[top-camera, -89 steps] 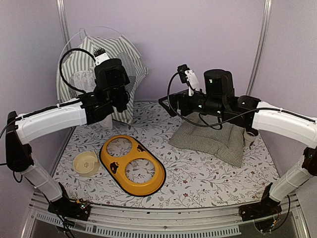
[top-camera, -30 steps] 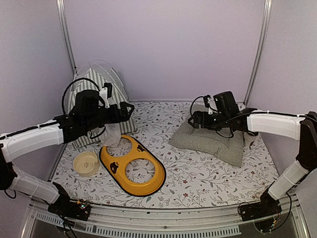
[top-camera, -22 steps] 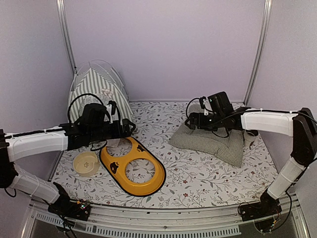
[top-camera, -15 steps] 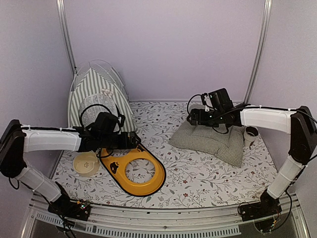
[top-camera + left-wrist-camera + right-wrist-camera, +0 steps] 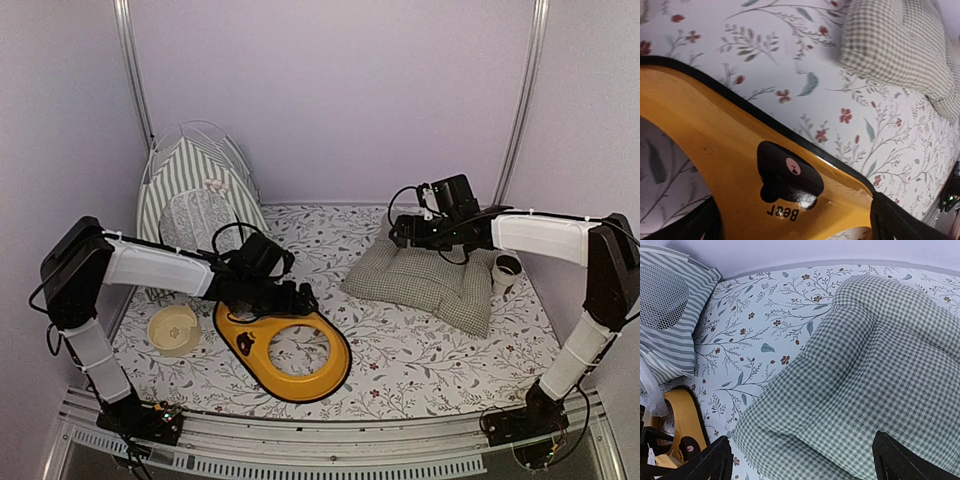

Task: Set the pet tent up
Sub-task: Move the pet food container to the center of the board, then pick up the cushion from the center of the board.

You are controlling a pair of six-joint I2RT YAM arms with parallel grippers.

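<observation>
The pet tent (image 5: 195, 190) stands upright in the back left corner, green-and-white striped, with white poles arching over its top and its round grey mesh window (image 5: 662, 296) facing the table. Neither gripper touches it. My left gripper (image 5: 300, 298) is open, low over the far rim of the yellow feeder tray (image 5: 290, 345); its black fingers (image 5: 897, 222) straddle the tray's bear logo (image 5: 787, 175). My right gripper (image 5: 400, 232) is open above the far left part of the green-checked cushion (image 5: 430, 280), nothing between its fingers (image 5: 715, 460).
A beige bowl (image 5: 172, 328) sits left of the tray. A small cup (image 5: 507, 268) stands at the cushion's right end. The cushion (image 5: 880, 370) fills most of the right wrist view. Walls close in the back and both sides.
My left arm has swung away from the tent, right and down onto the yellow tray, which has slid a little to the right. The tent stands alone. The right gripper moved down and to the right.
</observation>
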